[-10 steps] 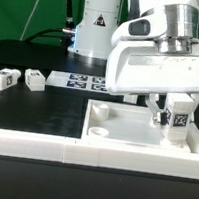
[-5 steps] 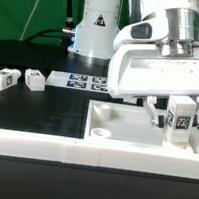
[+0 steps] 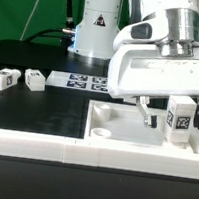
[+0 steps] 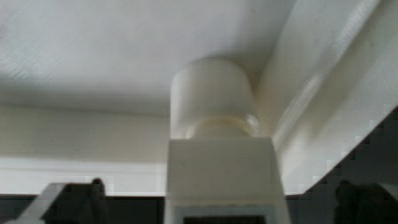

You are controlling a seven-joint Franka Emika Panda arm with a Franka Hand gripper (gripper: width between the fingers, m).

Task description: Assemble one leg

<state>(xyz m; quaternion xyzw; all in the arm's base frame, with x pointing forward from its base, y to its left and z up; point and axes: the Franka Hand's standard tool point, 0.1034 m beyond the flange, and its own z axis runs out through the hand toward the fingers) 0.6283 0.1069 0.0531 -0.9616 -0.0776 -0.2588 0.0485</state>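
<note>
Hand: the hand [image 3: 171,122] hangs low over the white panel [image 3: 122,131], with its fingers spread. The one finger [image 3: 146,114] I can see plainly is clear of the leg, and the wrist view shows a gap on both sides, so I'd call it open and holding nothing.
Leg: the leg [image 3: 181,120] stands upright between the fingers with its tag facing us. It sits on the panel toward the table edge on the exterior view's right.
Seating: I can't tell from here whether its foot is fully home in the panel's corner hole.
Spare legs: two more tagged blocks [image 3: 4,78] [image 3: 35,78] lie on the black table [image 3: 46,111] near the opposite edge, well apart from the panel.
Marker board: the marker board [image 3: 84,83] lies flat beyond the panel, toward the far edge.
Step in hand: it looks like the fixing stage, with the leg placed and the hand straddling it.
Next move: probably close squarely on the leg and turn it tight, keeping it vertical. If it's gripped off-centre it could tip or lift out.
</note>
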